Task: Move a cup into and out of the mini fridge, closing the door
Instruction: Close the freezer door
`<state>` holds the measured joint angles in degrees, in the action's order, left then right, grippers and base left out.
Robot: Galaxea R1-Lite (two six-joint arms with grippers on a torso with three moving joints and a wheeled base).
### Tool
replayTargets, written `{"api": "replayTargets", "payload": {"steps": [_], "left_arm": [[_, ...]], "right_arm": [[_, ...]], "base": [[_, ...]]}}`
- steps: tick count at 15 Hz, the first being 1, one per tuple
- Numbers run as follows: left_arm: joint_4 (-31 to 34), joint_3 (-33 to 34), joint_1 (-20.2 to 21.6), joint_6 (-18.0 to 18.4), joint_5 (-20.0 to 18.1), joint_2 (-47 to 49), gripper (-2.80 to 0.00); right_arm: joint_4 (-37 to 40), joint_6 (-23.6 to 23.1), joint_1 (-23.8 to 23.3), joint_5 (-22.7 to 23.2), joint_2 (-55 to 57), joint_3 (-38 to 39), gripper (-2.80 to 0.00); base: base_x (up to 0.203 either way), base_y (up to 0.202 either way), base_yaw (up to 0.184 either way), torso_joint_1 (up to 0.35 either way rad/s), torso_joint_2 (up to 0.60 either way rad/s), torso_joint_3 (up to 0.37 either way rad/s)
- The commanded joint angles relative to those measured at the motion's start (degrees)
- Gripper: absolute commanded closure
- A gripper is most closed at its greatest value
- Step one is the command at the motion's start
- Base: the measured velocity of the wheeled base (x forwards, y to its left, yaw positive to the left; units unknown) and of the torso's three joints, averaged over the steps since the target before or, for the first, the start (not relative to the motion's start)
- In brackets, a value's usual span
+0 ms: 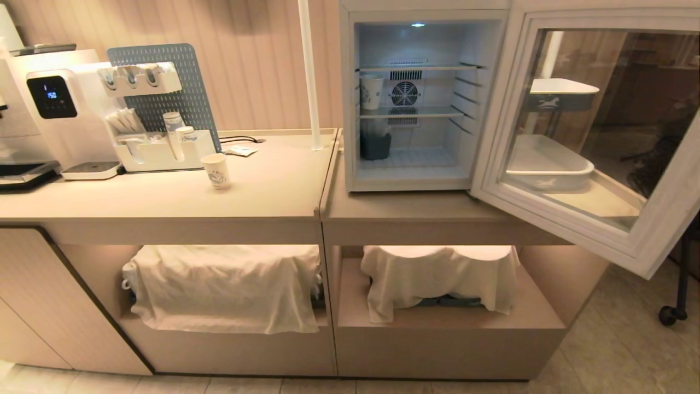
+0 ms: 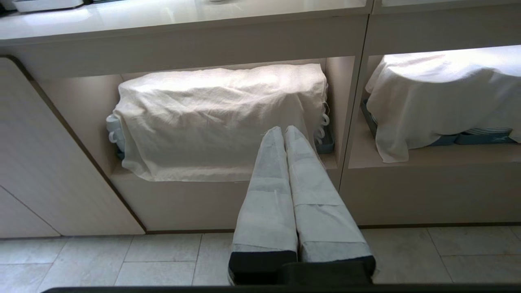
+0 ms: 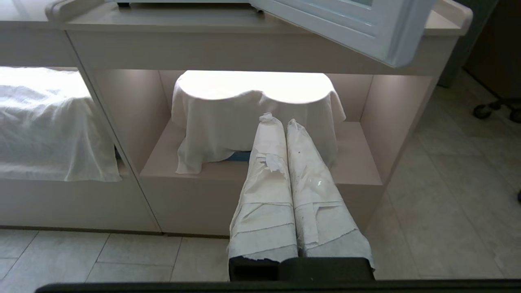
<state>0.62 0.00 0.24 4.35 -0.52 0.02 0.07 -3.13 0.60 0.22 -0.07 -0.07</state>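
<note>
A white paper cup (image 1: 216, 171) with blue print stands alone on the left counter. Another like it (image 1: 371, 91) stands on the middle wire shelf at the left of the lit mini fridge (image 1: 426, 183). The door (image 1: 648, 241) is swung wide open to the right, and its lower corner (image 3: 366, 28) overhangs the counter edge. Neither arm shows in the head view. My left gripper (image 2: 283, 129) is shut and empty, low in front of the left cabinet niche. Facing the right niche, my right gripper (image 3: 281, 121) is also shut and empty.
A dark tub (image 1: 375, 146) sits on the fridge floor. A water dispenser (image 1: 52, 98), an organizer with stacked cups (image 1: 164, 148) and a white pole (image 1: 310, 76) stand on the counter. Cloth-covered items (image 1: 224, 284) (image 1: 437, 273) fill the niches. A chair castor (image 1: 670, 314) is at the right.
</note>
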Motion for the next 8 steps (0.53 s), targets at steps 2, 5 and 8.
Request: {"api": "replayTargets", "payload": {"steps": [2,5,8], "left_arm": [[0.0,0.0,0.02,0.05,0.0,-0.02,0.0],[0.0,0.0,0.02,0.13,-0.09,-0.02,0.0],[0.0,0.0,0.02,-0.08,0.0,-0.02,0.0]], "right_arm": [[0.01,-0.03,0.02,0.07,-0.01,-0.01,0.0],[0.01,-0.03,0.02,0.06,-0.01,-0.01,0.0],[0.01,-0.09,0.02,0.04,-0.01,0.0,0.0]], "base": [[-0.039,0.0,-0.002,-0.001,0.0,0.003],[0.0,0.0,0.0,0.0,0.0,0.0],[0.0,0.0,0.0,0.0,0.0,0.0]]}}
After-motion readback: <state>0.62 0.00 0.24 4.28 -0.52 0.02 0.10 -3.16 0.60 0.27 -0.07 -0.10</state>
